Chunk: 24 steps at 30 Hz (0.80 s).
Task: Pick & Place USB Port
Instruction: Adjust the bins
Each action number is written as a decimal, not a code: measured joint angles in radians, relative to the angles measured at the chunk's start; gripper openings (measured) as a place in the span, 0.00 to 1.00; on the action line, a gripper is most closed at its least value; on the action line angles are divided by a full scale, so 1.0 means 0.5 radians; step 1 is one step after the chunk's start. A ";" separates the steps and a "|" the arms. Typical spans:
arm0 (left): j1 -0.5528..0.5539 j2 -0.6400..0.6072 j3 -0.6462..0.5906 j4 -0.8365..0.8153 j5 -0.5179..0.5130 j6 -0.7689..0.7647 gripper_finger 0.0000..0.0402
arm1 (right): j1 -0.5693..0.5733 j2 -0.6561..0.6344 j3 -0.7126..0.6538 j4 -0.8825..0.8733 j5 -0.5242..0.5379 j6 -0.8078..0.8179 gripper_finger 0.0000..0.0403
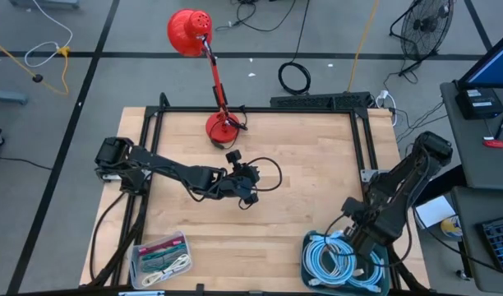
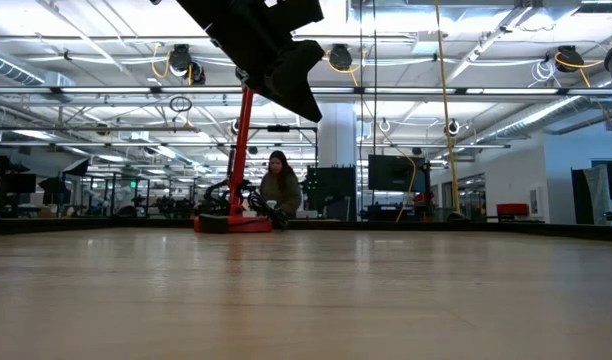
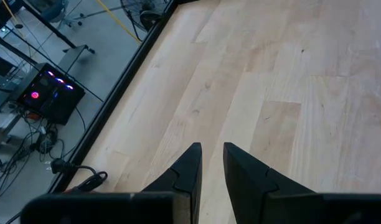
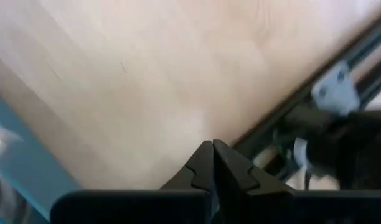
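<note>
Left gripper [image 1: 250,196] hovers above bare table [image 1: 309,164] centre, fingers slightly parted, holding nothing. Right gripper [image 1: 356,237], closed and empty, sits over the blue cable bin [image 1: 313,275] at five o'clock. No USB port identifiable; perhaps it lies among the cables.

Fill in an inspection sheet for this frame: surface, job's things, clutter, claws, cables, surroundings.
Surface: pale wooden tabletop in a black frame.
Job's things: teal bin of coiled light-blue cables; clear plastic box of cables; no USB port identifiable.
Clutter: red desk lamp at the far edge.
Claws: left claw slightly open, empty, above mid-table; right claw shut, empty, at the teal bin.
Cables: black loop by the left wrist.
Surroundings: seated person, floor fan, black coiled floor cable.
</note>
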 joint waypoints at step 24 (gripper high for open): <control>0.000 0.000 0.000 -0.111 -0.003 -0.072 0.17 | -0.527 0.026 0.195 1.763 0.320 -1.710 0.00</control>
